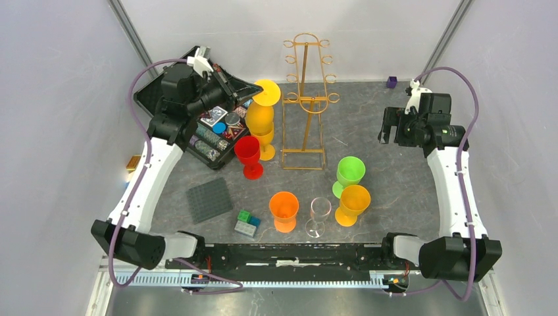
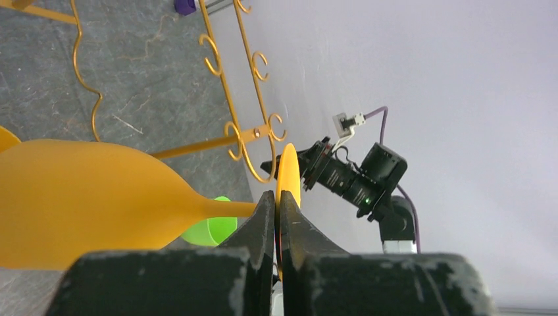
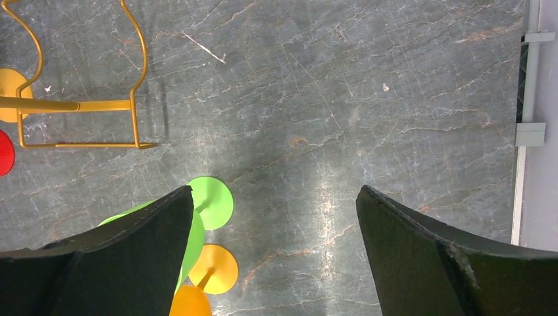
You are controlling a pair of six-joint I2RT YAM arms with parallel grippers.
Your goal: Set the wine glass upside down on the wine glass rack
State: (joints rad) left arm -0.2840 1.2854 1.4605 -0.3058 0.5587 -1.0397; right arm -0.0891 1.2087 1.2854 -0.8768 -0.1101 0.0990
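Observation:
A yellow wine glass hangs upside down, foot disc on top, just left of the wine glass rack. My left gripper is shut on the rim of that foot disc. In the left wrist view its bowl stretches to the left and the gold rack's loops stand close behind the foot, apart from it. Another yellow glass stands directly beneath the held one. My right gripper hovers open at the right, over bare table, with nothing between its fingers.
A red glass stands left of the rack base. Orange, clear, yellow-orange and green glasses stand nearer the front. A black case of small items, a grey studded plate and toy blocks lie at the left.

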